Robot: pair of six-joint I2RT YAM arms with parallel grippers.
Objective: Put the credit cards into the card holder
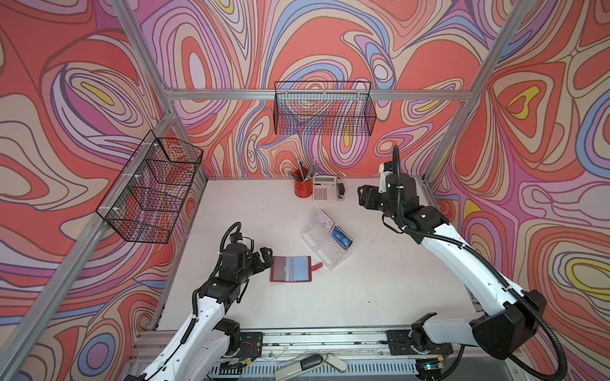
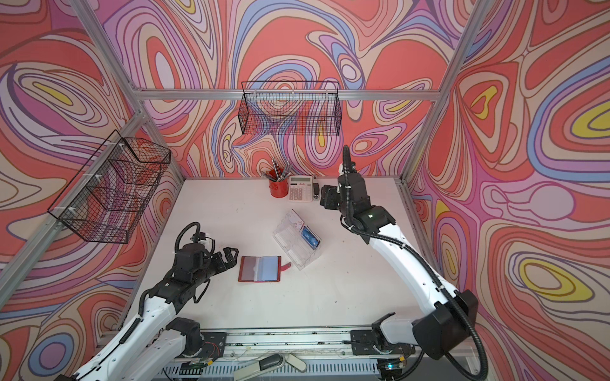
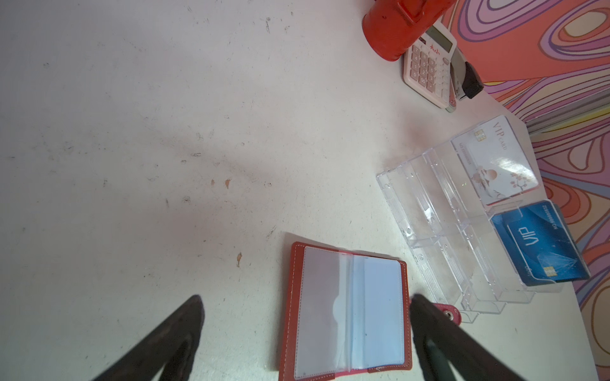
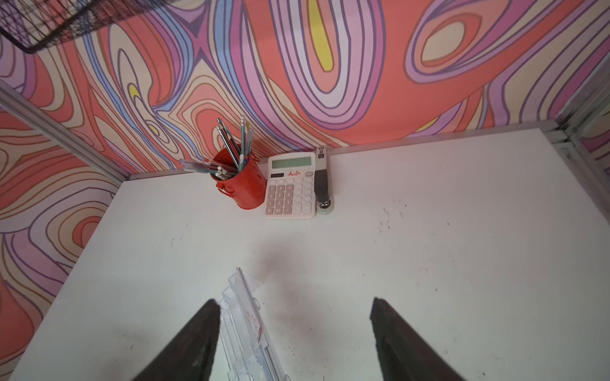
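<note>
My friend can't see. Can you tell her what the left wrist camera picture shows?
An open red card holder lies flat on the white table, framed by the two dark fingers of the open left gripper. Beyond it a clear plastic tray holds a blue card and a white card; a calculator and red cup stand farther off.

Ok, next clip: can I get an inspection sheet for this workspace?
Surface: white table, scuffed, no spills.
Job's things: red card holder lying open; blue card and white card in clear tray.
Clutter: pen cup, calculator, stapler along the back edge.
Grippers: left claw open beside the holder; right claw open near the stapler; both empty.
Cables: black conduit along each arm, no snag seen.
Surroundings: wire baskets on back and left walls; patterned walls.
</note>
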